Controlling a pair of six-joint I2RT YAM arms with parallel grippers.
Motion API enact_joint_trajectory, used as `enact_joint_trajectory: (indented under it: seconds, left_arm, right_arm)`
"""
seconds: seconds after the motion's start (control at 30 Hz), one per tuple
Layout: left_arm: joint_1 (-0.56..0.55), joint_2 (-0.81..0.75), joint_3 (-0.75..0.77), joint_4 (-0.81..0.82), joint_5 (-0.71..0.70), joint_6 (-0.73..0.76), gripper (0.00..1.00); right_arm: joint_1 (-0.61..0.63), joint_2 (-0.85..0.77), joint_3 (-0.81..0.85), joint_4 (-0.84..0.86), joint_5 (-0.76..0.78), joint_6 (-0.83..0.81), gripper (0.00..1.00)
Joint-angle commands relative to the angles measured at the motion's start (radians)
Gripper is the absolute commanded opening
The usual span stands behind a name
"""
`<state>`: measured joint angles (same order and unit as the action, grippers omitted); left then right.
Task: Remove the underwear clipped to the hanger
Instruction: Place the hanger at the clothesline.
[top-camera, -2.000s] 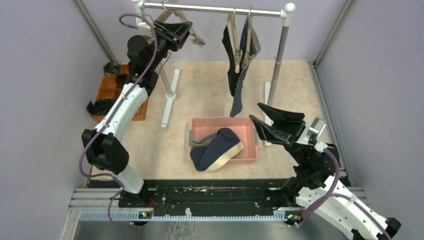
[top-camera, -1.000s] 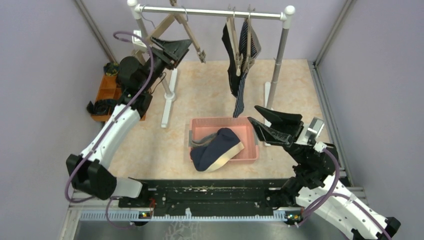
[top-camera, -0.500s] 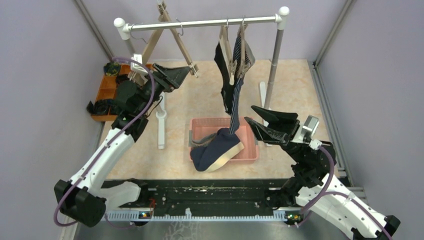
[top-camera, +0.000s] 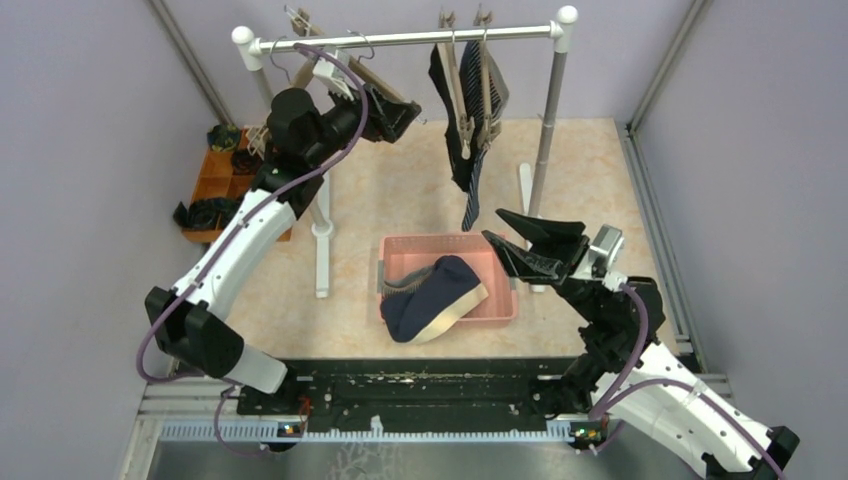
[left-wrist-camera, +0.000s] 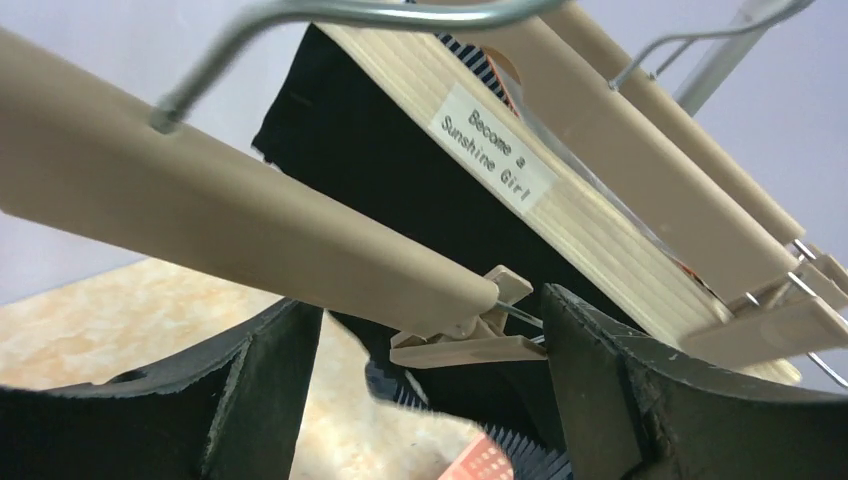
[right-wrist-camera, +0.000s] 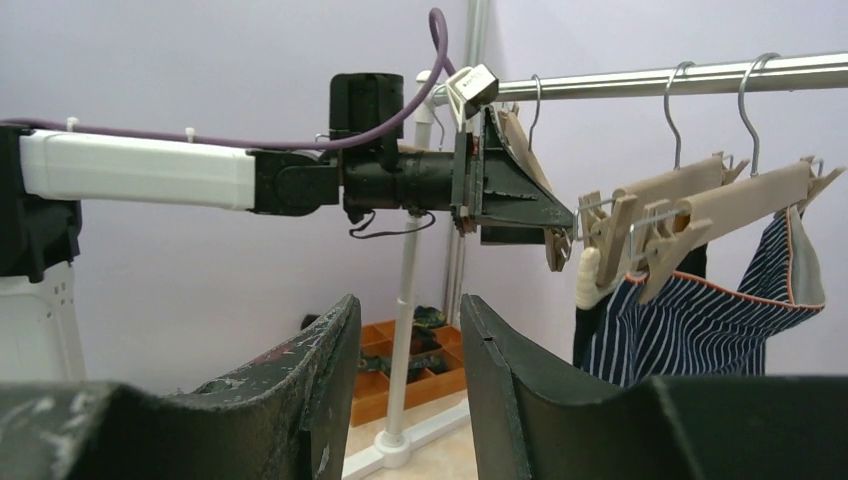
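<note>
Lilac walls close in a table of pale marbled board, and the rack on it has moved: its rail (top-camera: 400, 40) stands further left than two seconds ago and the left foot (top-camera: 322, 230) has slid toward the table's near-left corner, after a sway half a second ago that let the striped pair dip to the basket; the left gripper (top-camera: 390, 108), then low and clear of the rail, has swung back up to the rail's left half; its fingers stand wide apart on either side of the clip (left-wrist-camera: 465, 335) at the end of a bare hanger (left-wrist-camera: 250, 230), closed on nothing; that clip carries no cloth, and the black shorts (top-camera: 452, 130) hang just behind it; beside them, toward the rail's right end, the navy white-striped shorts (top-camera: 487, 90) are clipped too; the plain navy shorts (top-camera: 430, 300) and the grey-white striped shorts (top-camera: 403, 287) lie in the pink basket (top-camera: 430, 240) at the middle of the table, so the job looks half done; the right gripper (top-camera: 495, 226) hovers by the basket's right edge, partly parted and empty; an orange tray (top-camera: 210, 185) of dark bundles sits at the left edge; the rack evidently is not anchored, so any tug on a hanger may drag it again, and the left arm probably needs to reach past the bare hanger to the black pair's clips.
</note>
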<state>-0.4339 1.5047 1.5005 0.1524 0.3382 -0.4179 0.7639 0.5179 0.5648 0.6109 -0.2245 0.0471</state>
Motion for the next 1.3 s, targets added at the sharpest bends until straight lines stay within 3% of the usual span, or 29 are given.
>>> enact_joint_trajectory:
  seconds: [0.0, 0.47, 0.63, 0.73, 0.87, 0.97, 1.1, 1.27]
  left_arm:
    - [-0.035, -0.07, 0.017, -0.132, -0.1, 0.214, 0.85]
    - [-0.16, -0.267, -0.309, -0.25, -0.319, 0.363, 0.85]
    - [-0.203, -0.382, -0.436, -0.246, -0.366, 0.337, 0.84]
    - [-0.26, -0.451, -0.528, -0.202, -0.363, 0.309, 0.7]
    - [-0.412, -0.486, -0.544, -0.182, -0.421, 0.308, 0.23]
    - [-0.558, -0.474, -0.484, -0.19, -0.466, 0.33, 0.0]
    - [-0.696, -0.394, -0.361, -0.187, -0.499, 0.389, 0.0]
    - [-0.729, -0.292, -0.215, -0.146, -0.594, 0.469, 0.0]
  right_arm:
    - [0.009, 0.012, 0.052, 0.023, 0.026, -0.026, 0.42]
    - [0.009, 0.064, 0.073, 0.009, 0.006, -0.006, 0.42]
    - [0.008, 0.057, 0.077, -0.007, 0.008, 0.004, 0.42]
    - [0.009, 0.058, 0.083, -0.015, 0.004, 0.007, 0.42]
    - [0.009, 0.059, 0.096, -0.037, 0.009, 0.005, 0.42]
    - [0.009, 0.057, 0.106, -0.058, 0.01, 0.004, 0.42]
    - [0.01, 0.049, 0.117, -0.08, 0.016, -0.001, 0.42]
    - [0.009, 0.036, 0.136, -0.118, 0.031, -0.007, 0.42]
